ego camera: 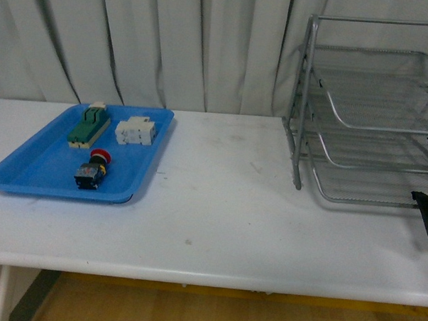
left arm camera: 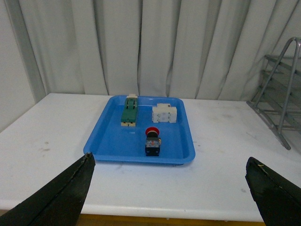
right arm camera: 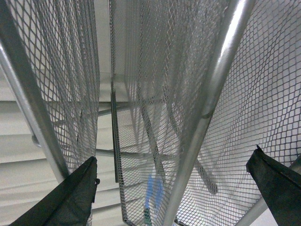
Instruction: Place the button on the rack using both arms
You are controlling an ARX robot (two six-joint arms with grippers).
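The button (ego camera: 93, 168) lies in the near part of a blue tray (ego camera: 29, 174) at the left of the table (ego camera: 226, 204), red cap pointing away from the robot, just in front of a green block (ego camera: 88, 126) and a white block (ego camera: 136, 131). The rack (ego camera: 372, 125) stands well apart at the table's right. The left gripper (left arm camera: 169, 160) hangs spread wide and empty, facing the tray, while the right gripper (right arm camera: 174, 155), also spread wide and holding nothing, sits close against the rack's mesh shelves.
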